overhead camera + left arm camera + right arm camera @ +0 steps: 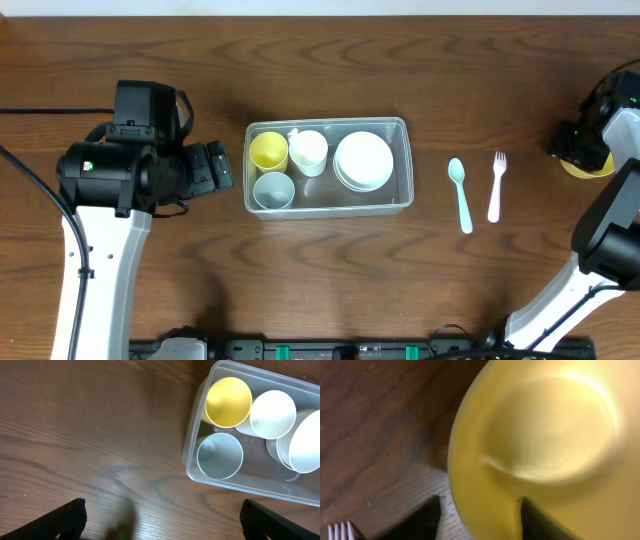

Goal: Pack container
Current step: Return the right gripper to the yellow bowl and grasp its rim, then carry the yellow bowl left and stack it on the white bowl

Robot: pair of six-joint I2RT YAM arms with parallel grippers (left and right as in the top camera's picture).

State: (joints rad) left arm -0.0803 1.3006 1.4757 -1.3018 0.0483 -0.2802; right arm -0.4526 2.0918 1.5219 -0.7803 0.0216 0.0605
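The clear container (409, 170) sits mid-table and holds a yellow cup (268, 150), a white cup (308, 152), a grey cup (273, 190) and stacked white bowls (363, 160). My left gripper (222, 166) hovers just left of it, open and empty; in the left wrist view the left gripper (163, 506) is over bare wood, short of the container (192, 447). At the far right, my right gripper (582, 142) straddles the rim of a yellow bowl (588, 166). In the right wrist view the right gripper (480, 502) has one finger inside the yellow bowl (545, 435) and one outside, a sliver of table showing between.
A pale blue spoon (460, 195) and a pink-white fork (495, 187) lie side by side between the container and the yellow bowl. The fork's tines (337, 531) show at the lower left of the right wrist view. The table's back edge runs along the top.
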